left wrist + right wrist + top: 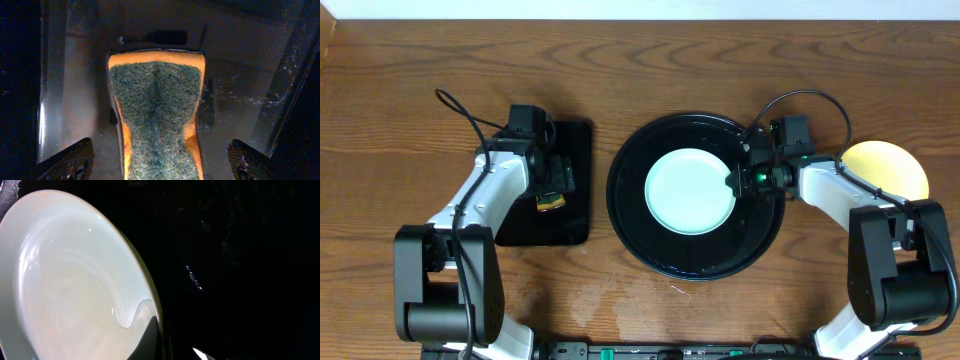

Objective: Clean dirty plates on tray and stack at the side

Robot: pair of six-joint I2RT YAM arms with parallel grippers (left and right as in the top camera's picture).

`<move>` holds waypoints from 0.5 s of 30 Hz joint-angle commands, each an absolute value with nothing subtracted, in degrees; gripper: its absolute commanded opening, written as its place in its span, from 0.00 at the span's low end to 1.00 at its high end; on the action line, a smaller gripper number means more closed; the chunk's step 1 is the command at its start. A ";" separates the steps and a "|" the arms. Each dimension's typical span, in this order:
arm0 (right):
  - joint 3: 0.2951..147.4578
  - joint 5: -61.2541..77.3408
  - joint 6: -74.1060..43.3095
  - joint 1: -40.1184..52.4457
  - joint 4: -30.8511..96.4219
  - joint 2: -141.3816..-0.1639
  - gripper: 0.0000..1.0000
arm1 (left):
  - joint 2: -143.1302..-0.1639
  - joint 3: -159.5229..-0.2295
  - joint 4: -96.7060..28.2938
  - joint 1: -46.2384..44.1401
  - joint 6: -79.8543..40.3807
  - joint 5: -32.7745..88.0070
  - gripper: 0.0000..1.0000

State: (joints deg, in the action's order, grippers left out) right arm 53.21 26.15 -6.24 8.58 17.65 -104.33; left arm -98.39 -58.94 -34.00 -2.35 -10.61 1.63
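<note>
A pale mint-green plate (688, 190) lies in the middle of the round black tray (695, 255). My right gripper (738, 182) is at the plate's right rim. In the right wrist view the plate (65, 280) fills the left side, and the gripper (175, 347) has one finger on the inside of the rim and the other outside it, closed on the rim. A pale yellow plate (890, 165) lies on the table to the right of the tray. No other mint plate shows. My left gripper (552, 188) is open over a sponge.
An orange sponge with a green scouring face (157, 115) lies on the small rectangular black tray (575, 150) left of the round tray. The left fingers (160, 160) stand apart on either side of it. Both arms' cables arc over the table.
</note>
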 commanded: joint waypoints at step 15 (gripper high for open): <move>52.66 5.19 -1.41 12.60 24.01 -80.42 0.01 | -98.48 -58.50 -33.93 -2.33 -10.31 1.96 0.87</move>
